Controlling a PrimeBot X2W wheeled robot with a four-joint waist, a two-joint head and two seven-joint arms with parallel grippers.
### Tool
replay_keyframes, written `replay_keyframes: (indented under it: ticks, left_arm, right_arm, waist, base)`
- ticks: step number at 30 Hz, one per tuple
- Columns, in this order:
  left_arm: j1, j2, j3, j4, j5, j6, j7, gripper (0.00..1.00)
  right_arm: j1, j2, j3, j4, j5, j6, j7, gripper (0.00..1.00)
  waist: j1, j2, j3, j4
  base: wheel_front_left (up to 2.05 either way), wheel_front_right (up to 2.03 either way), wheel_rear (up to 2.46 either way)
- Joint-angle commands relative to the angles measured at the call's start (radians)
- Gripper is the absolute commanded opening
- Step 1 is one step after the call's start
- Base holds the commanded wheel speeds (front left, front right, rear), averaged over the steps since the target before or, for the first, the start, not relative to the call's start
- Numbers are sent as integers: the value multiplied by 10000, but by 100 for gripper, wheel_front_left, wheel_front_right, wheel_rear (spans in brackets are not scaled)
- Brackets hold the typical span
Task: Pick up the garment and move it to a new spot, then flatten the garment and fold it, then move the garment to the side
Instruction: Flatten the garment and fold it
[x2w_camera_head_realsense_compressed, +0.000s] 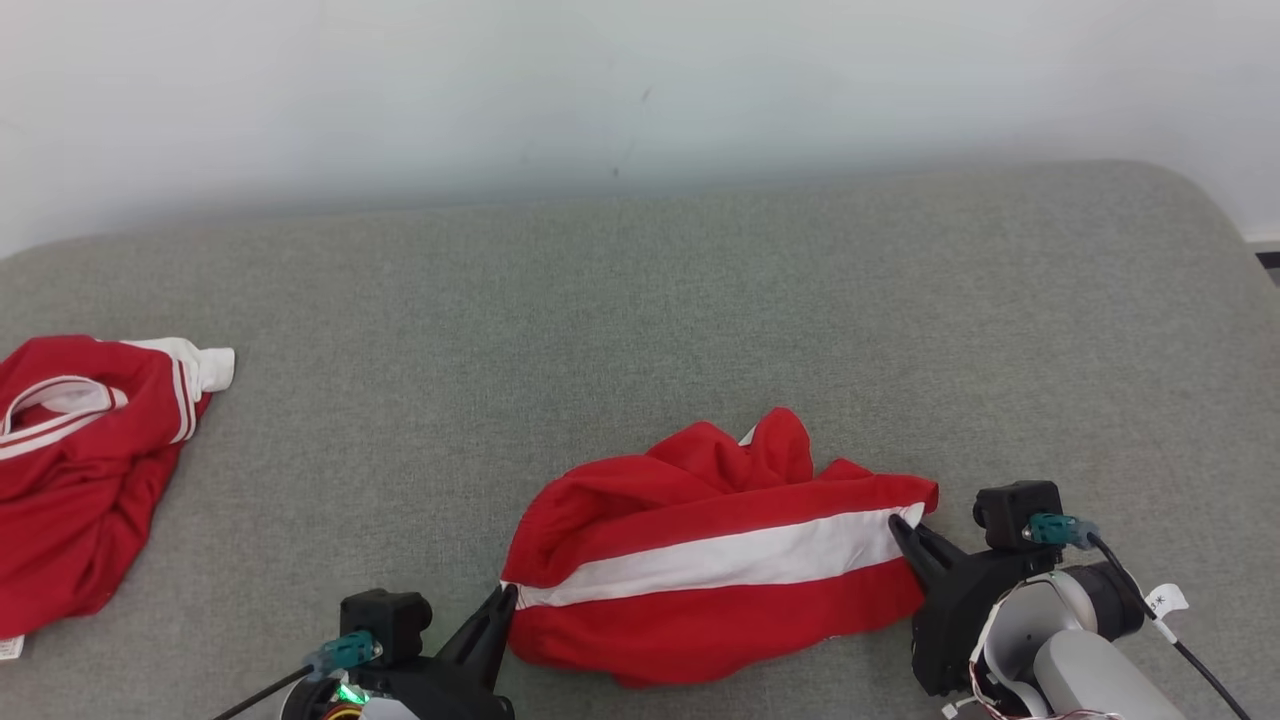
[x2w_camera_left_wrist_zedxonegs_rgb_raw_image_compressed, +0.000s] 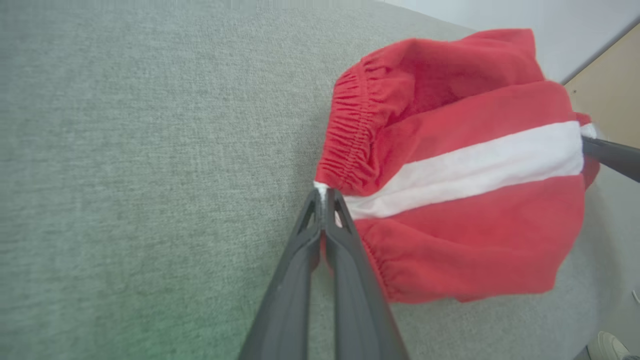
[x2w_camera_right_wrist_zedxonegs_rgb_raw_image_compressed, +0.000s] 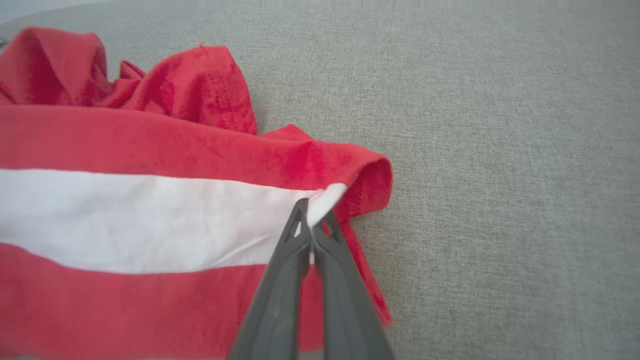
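The red garment (x2w_camera_head_realsense_compressed: 700, 620) lies crumpled on the grey padded surface (x2w_camera_head_realsense_compressed: 640, 300). It is pinched at opposite ends of its white stripe (x2w_camera_head_realsense_compressed: 740, 555) by the closed left tool (x2w_camera_head_realsense_compressed: 508, 596) and the closed right tool (x2w_camera_head_realsense_compressed: 897, 522). Only thin edges are held, and they could be pulled free by a quick lift.

Far left of the striped garment (x2w_camera_head_realsense_compressed: 720, 560), a second red garment (x2w_camera_head_realsense_compressed: 80, 470) is cut off by the picture's edge, and its little white tag (x2w_camera_head_realsense_compressed: 8, 648) is too small to read. The striped garment's two end corners hide between the fingers of the left gripper (x2w_camera_head_realsense_compressed: 507, 596) and right gripper (x2w_camera_head_realsense_compressed: 896, 521). Beyond its right end, a pale shoe-like thing (x2w_camera_left_wrist_zedxonegs_rgb_raw_image_compressed: 612, 345) is half cut off.
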Motion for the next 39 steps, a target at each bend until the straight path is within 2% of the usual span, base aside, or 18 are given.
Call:
replay_keyframes:
  ticks: [1, 8, 17, 21, 25, 28, 32, 39]
  left_arm:
    - [141, 13, 56, -34, -105, 8, -80, 0]
    - [66, -199, 567, -510, -988, -182, -335, 0]
    - [-1153, 92, 1339, -1550, -2005, -325, 199, 0]
    - [-1947, 277, 1721, -1750, -2300, -285, 541, 0]
    - [-2949, 332, 2030, -1758, -2638, -205, 923, 0]
    - [-3784, 302, 2354, -1653, -2997, -130, 1249, 0]
    - [-4751, 405, 2630, -1630, -3186, 33, 1498, 0]
    - [-7002, 869, 3236, -1674, -2956, 483, 1505, 0]
  right_arm:
    - [128, -27, 13, -72, 40, -22, -53, 0]
    - [169, -239, -84, -818, 202, -22, -213, 0]
    - [-847, -810, 0, -2335, 609, -22, 108, 0]
    - [-1658, -1143, 462, -2903, 962, -22, 360, 0]
    - [-2749, -1729, 1203, -3218, 1300, -22, 626, 0]
    - [-3757, -1915, 1615, -3214, 1376, -22, 536, 0]
    - [-4801, -1915, 1904, -2972, 1406, -22, 410, 0]
    - [-7363, -1410, 2353, -2074, 1130, -22, -421, 0]
  waist:
    - [0, -1, -165, -71]
    - [0, -1, -722, -219]
    - [0, -1, -965, -451]
    - [0, -1, -851, -599]
    - [0, -1, -352, -688]
    - [0, -1, 226, -846]
    - [0, -1, 936, -1015]
    - [0, -1, 2729, -1472]
  base:
    - [0, 0, 0]
    - [0, 0, 0]
    - [0, 0, 0]
    - [0, 0, 0]
    - [0, 0, 0]
    - [0, 0, 0]
    - [0, 0, 0]
    - [0, 0, 0]
